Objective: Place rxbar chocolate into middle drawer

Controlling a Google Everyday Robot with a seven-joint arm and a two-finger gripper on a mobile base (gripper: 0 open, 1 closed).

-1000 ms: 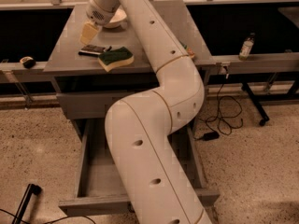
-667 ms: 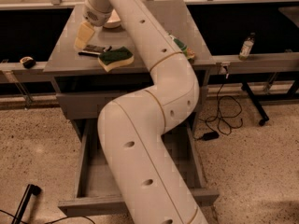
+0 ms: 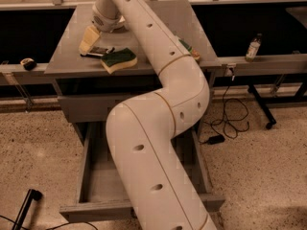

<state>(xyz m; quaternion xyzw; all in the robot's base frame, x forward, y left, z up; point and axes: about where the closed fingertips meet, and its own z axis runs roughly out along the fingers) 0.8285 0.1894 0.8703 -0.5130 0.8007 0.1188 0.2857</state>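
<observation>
Rxbar chocolate [image 3: 98, 51], unmoved just left of sponge [image 3: 118, 60]; gripper [image 3: 88, 40], grip state not discernible, has been lowered to its far-from-sponge end within 1 s. Pickup judged imminent; drawer [image 3: 98, 174] open below sponge.

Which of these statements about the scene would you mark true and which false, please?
1. The rxbar chocolate lies on the cabinet top. True.
2. The middle drawer is closed. False: it is pulled open.
3. The tool is inside the drawer. False: it is up at the cabinet top, right by the bar.
4. A green-topped sponge lies next to the bar. True.
5. A bottle stands on the cabinet top. False: it stands on a ledge off to the side of the cabinet.
</observation>
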